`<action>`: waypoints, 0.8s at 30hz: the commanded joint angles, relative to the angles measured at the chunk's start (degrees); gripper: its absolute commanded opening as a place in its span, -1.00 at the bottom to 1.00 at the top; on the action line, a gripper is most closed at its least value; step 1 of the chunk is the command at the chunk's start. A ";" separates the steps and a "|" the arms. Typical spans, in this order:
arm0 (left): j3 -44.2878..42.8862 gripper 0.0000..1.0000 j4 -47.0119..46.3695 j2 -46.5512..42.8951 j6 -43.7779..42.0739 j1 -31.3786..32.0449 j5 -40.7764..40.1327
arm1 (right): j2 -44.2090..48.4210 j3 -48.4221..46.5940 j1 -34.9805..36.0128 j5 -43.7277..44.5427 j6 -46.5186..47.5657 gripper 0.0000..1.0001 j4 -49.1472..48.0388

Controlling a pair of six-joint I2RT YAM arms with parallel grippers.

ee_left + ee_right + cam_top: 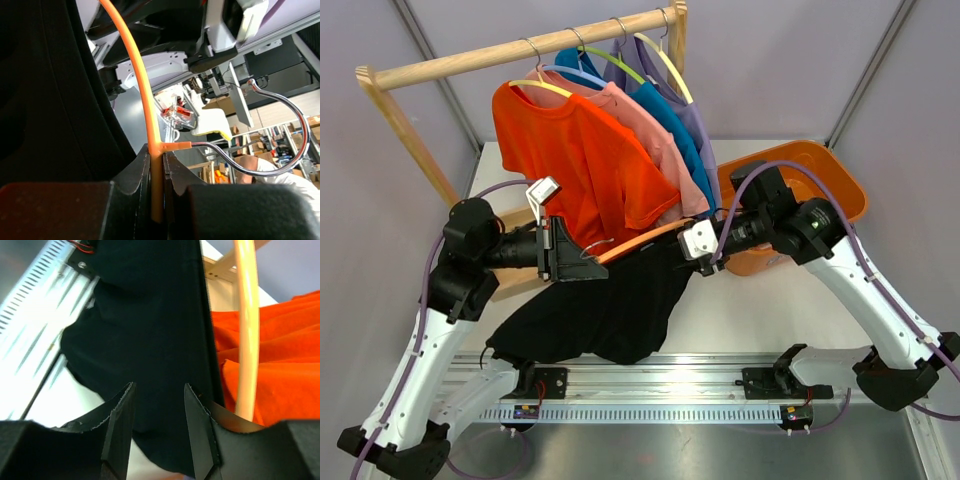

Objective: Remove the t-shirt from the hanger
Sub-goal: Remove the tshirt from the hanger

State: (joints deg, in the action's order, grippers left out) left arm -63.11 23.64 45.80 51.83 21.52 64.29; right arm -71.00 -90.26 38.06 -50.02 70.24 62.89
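Holding the hanger: the left end effector [156, 162] is clenched on the orange hanger [134, 75], just beside the neck of its metal hook [292, 150]; the grip looks firm.
Place of the t-shirt: the black t-shirt [605, 305] hangs on this hanger in the air between the two arms. Its lower part drapes toward the counter [760, 320], in front of the wooden rack [520, 48] with the other shirts.
Right side: the right end effector [159, 390] is released, its fingers apart, at the far shoulder end of the hanger. Black cloth shows in the gap; whether it touches the pads I cannot tell.
Step in hand: I judge it is taking hold of the shoulder cloth, to draw it off the hanger arm.
How to do it well: close on cloth only, not on the orange rod. Then pull along the hanger arm, outward and down, while the left side holds the hanger steady.
Risk: the collar may catch at the hook neck, so a slow pull is safer.
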 commanded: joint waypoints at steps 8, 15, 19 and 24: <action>-0.70 -1.00 -4.04 -0.10 3.19 1.51 -1.36 | 1.39 0.52 4.30 10.91 -4.41 -0.01 -16.48; -0.61 -1.00 -4.57 1.04 3.27 1.51 -0.66 | 2.71 1.84 5.18 9.77 -3.45 -0.03 -16.84; -0.87 -1.00 -4.57 1.48 3.19 1.60 -0.40 | 3.59 2.36 5.62 8.97 -2.74 -0.03 -17.01; -0.70 -1.00 -6.58 1.57 4.50 1.60 0.04 | 3.24 4.82 6.50 12.66 -2.39 -0.04 -18.77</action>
State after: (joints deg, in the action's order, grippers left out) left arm -63.11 22.48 47.72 54.74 22.85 62.78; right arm -68.05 -86.41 43.51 -39.51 66.81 47.57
